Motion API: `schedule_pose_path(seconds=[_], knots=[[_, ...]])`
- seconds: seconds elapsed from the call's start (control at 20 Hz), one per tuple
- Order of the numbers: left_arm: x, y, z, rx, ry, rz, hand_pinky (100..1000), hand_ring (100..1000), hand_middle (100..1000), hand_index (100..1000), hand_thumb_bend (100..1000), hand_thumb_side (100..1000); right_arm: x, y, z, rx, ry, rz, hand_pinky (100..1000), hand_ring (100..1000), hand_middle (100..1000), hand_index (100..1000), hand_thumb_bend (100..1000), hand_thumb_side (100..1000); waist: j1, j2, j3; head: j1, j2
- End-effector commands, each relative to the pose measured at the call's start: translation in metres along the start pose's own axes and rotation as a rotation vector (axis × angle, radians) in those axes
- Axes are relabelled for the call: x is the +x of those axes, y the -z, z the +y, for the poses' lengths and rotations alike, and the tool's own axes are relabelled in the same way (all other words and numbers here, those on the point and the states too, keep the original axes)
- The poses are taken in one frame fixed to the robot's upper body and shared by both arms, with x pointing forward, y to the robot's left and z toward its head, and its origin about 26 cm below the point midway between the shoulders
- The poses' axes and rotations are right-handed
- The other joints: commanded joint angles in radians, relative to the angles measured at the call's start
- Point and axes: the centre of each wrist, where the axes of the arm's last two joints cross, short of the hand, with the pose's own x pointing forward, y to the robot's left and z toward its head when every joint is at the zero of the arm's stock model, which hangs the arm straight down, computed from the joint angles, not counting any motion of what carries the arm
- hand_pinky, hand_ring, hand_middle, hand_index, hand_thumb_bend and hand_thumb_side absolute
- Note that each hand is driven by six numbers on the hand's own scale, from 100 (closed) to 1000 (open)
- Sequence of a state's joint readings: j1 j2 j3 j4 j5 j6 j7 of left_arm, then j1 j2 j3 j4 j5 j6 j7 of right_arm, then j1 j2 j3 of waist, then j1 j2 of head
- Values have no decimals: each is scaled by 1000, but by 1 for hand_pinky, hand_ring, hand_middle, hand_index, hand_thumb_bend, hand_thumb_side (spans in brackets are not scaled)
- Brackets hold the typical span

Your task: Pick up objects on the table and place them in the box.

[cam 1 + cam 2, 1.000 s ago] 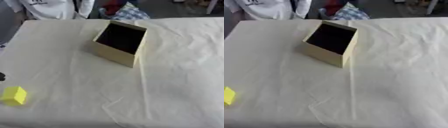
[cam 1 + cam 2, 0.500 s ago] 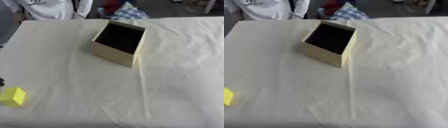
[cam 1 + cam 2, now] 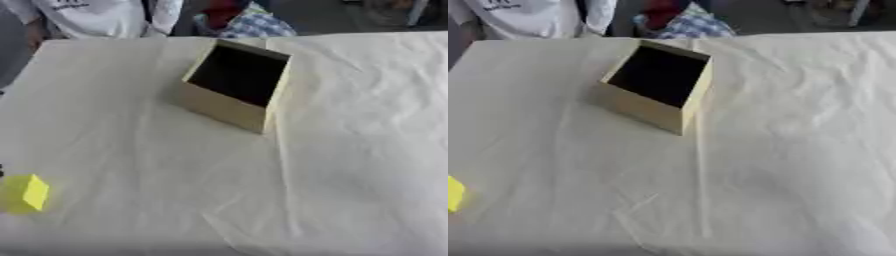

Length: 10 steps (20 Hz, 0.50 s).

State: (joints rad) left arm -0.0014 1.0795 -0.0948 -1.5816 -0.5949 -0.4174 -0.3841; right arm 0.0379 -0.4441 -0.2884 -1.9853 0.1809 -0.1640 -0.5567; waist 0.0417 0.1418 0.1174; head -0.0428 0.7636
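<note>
Here only the left hand's fingertips show; box [image 3: 234, 85] stands open-topped, yellow block [image 3: 25, 193] well apart.

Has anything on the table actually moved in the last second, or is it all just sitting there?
Nothing on the table has visibly moved. The yellow block still lies near the left edge and the open box stands where it was on the white cloth. The slight shift of the whole picture is the camera's. A bit of the left robot hand shows at the left edge.

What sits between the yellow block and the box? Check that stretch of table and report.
Nothing visible. The yellow block lies near the table's left edge, and the box stands open farther back toward the middle. Between them only the wrinkled white tablecloth shows. Only the left robot hand's fingertips are in view, at the left edge.
</note>
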Motion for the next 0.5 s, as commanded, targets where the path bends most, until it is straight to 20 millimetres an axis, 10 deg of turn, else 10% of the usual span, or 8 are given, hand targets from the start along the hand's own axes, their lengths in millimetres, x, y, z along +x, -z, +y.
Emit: schedule_pose_path(seconds=[0.05,0.5], knots=[[-5,-3,6,-1,11,25,912,1000,907,941,464,170,5,6,-1,3,13,-24,609,646,534,708,100,861,0,-7,-2,3,6],[-6,6,2,-57,-86,9,905,1000,897,931,352,169,6,6,1,8,24,-18,609,646,533,708,100,863,1,-5,-10,2,6]])
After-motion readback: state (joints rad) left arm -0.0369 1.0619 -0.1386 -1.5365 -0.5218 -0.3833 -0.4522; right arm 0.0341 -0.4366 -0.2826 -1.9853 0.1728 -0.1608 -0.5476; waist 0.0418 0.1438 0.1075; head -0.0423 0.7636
